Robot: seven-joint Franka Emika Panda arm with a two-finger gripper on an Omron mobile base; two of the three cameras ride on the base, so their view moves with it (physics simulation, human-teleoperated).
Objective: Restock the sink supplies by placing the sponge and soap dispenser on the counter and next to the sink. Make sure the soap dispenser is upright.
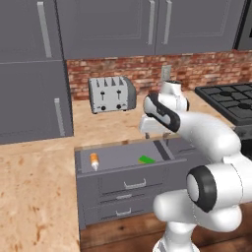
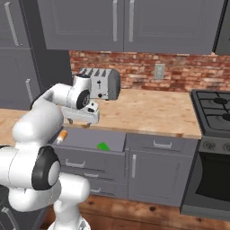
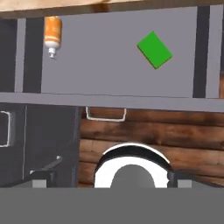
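Observation:
The green sponge (image 1: 146, 159) (image 2: 103, 146) (image 3: 154, 49) lies flat on the floor of an open grey drawer (image 1: 120, 153) (image 3: 100, 61). The orange soap dispenser (image 1: 94, 160) (image 2: 61, 135) (image 3: 53, 33) lies on its side at the drawer's other end, its white pump pointing toward the drawer front. My gripper (image 1: 150, 129) (image 2: 84, 119) (image 3: 111, 178) hangs above the drawer, open and holding nothing, apart from both items. The tan wood-grain counter (image 1: 39, 187) (image 2: 148, 112) runs around and behind the drawer. The sink is out of view.
A silver toaster (image 1: 111, 94) (image 2: 101, 84) stands at the back of the counter against the brick wall. A black stove (image 1: 234, 101) (image 2: 215, 112) is to the right. Shut drawers with handles (image 1: 134, 184) sit below the open one. Grey wall cabinets hang overhead.

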